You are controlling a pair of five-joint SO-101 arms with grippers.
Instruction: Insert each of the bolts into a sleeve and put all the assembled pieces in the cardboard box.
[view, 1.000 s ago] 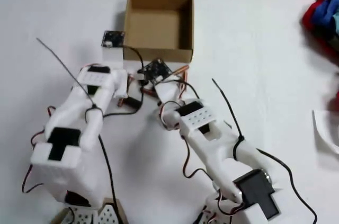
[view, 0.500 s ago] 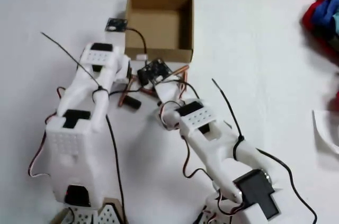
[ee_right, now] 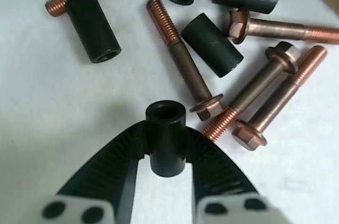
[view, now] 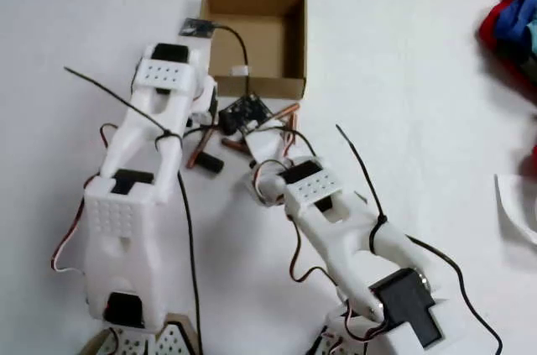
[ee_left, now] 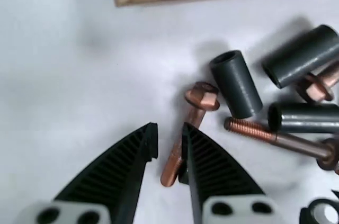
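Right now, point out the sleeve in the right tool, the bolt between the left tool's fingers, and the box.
sleeve (ee_right: 167, 147): right wrist view, side wall.
bolt (ee_left: 194, 118): left wrist view, shank below the head.
box (view: 268, 86): high view, front wall.

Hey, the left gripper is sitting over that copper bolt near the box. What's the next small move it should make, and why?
Probably close the left gripper on the copper bolt. Its open fingers straddle the threaded end of the shank, so a squeeze should catch it. The right gripper holds a black sleeve upright, seemingly ready to receive the bolt.

White arms (view: 126, 221), black ribbed fingers (ee_left: 124, 168), black cables (view: 191, 246)
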